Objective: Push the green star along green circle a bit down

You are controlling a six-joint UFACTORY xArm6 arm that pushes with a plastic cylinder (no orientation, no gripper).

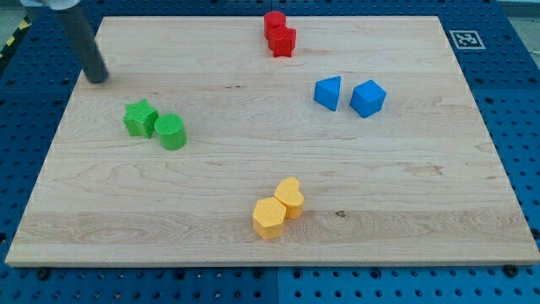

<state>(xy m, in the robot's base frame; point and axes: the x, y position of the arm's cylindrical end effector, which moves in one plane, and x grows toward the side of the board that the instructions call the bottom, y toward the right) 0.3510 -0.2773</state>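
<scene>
The green star (139, 118) lies on the wooden board at the view's left. The green circle (171, 132) touches it on its lower right side. My tip (99, 78) rests on the board near the view's top left, up and to the left of the green star, with a gap between them. The dark rod rises from it toward the top left corner.
Two red blocks (279, 35) sit together at the view's top centre. A blue triangle (328, 92) and a blue cube (368, 98) lie at the right. Two yellow blocks (278, 209) touch at the bottom centre. The board's left edge (52, 139) runs near the green blocks.
</scene>
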